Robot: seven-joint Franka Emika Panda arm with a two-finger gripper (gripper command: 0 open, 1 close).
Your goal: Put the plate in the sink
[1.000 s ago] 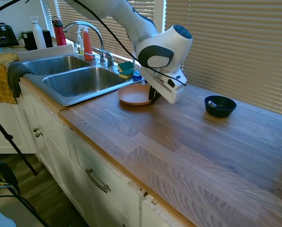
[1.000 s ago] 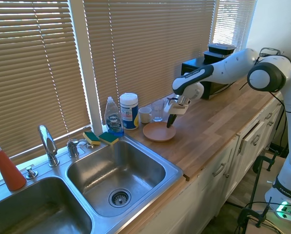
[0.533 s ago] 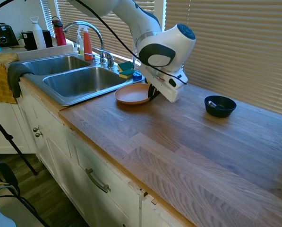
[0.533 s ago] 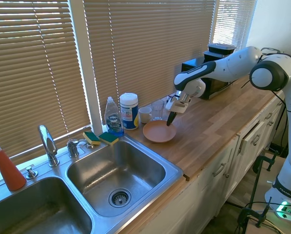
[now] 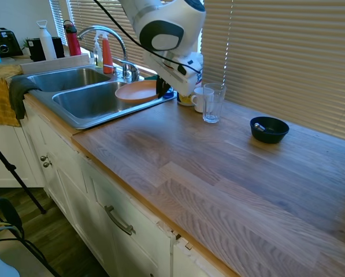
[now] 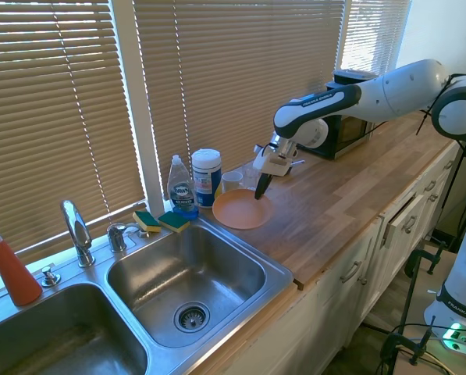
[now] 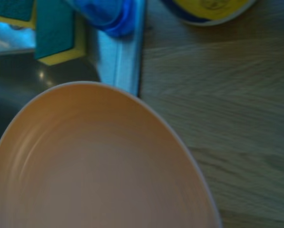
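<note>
Since earlier frame, your plate [image 5: 138, 90] has shifted off wood counter [image 5: 218, 173] toward sink [image 5: 91, 101], now overhanging its rim; gripper [image 6: 260, 187] pinching plate edge. Window blinds behind.

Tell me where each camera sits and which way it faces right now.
First exterior view: off the counter's front, facing the blinds; arm and tool holding the plate at the sink edge.
Second exterior view: above the sink, facing down the counter; arm enters from the right.
Wrist view: looking down on the plate; no tool visible.
All three show the plate.
</note>
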